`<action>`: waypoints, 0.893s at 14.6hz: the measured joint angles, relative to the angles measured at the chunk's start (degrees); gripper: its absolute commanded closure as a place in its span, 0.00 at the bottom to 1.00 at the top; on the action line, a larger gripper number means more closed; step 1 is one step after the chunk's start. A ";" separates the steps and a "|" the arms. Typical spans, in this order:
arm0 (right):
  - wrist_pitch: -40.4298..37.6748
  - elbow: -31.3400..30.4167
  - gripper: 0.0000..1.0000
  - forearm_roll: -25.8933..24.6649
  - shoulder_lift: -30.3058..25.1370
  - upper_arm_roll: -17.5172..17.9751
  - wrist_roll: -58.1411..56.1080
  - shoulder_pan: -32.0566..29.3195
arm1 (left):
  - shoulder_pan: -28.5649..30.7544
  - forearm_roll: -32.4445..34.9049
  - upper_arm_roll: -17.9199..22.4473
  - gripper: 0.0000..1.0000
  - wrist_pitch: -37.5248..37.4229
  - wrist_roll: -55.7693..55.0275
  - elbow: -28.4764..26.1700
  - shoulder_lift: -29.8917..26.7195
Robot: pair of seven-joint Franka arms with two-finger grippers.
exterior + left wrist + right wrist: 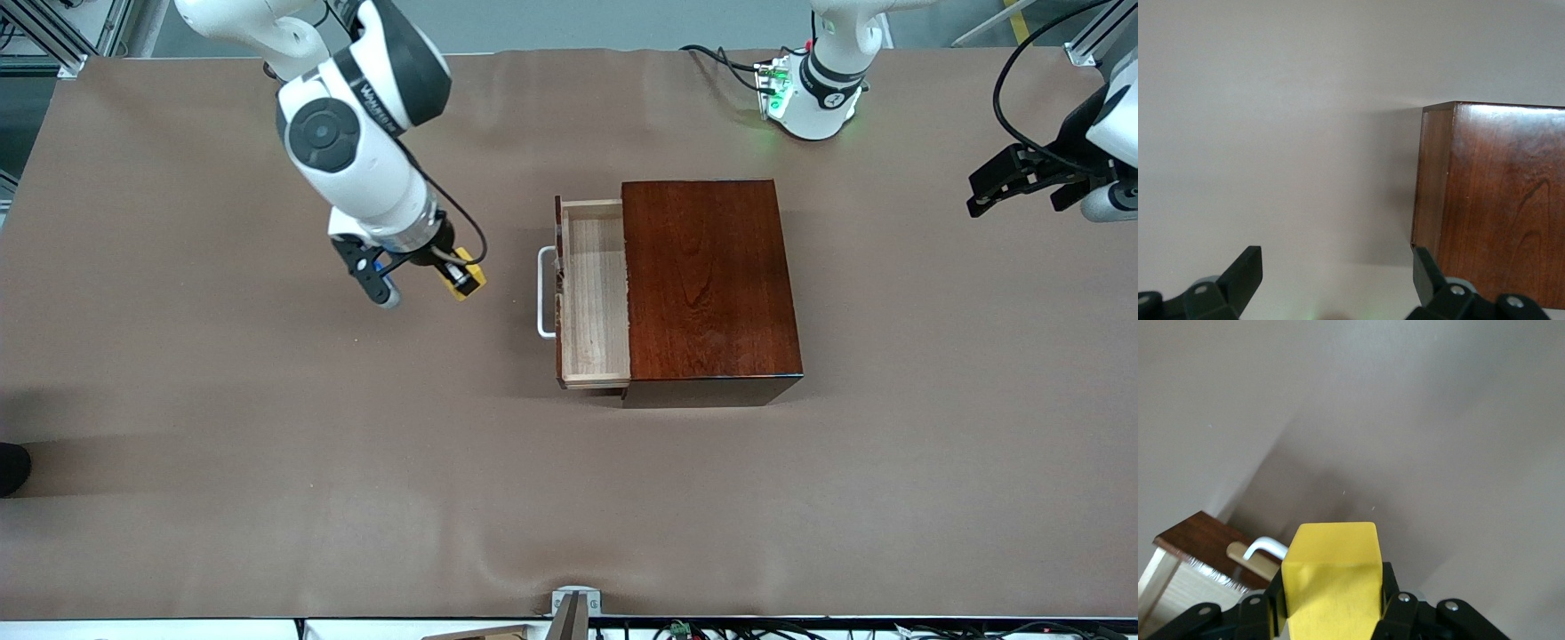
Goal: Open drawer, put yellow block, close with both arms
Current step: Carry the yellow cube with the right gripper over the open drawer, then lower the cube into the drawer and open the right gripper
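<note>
Now the right gripper (462, 277) pinches the yellow block (468, 280) above the table (222, 444), at about nine o'clock of the drawer (594, 298). To do this step well, I judge it should carry the block past the white handle (544, 292), centre it over the pale tray, then lower it before releasing. The block is a small, plain, bright yellow cube. The drawer stands pulled out of the mahogany box (707, 284). The left gripper (1005, 182) waits, jaws spread, at the box's three o'clock.

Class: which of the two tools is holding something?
The right tool, shut on the yellow block; the left tool is open and empty.
</note>
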 measured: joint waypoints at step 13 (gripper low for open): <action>0.59 11.35 0.85 0.03 11.05 0.03 30.42 11.47 | 1.02 0.00 -0.07 0.00 0.05 0.00 0.30 0.32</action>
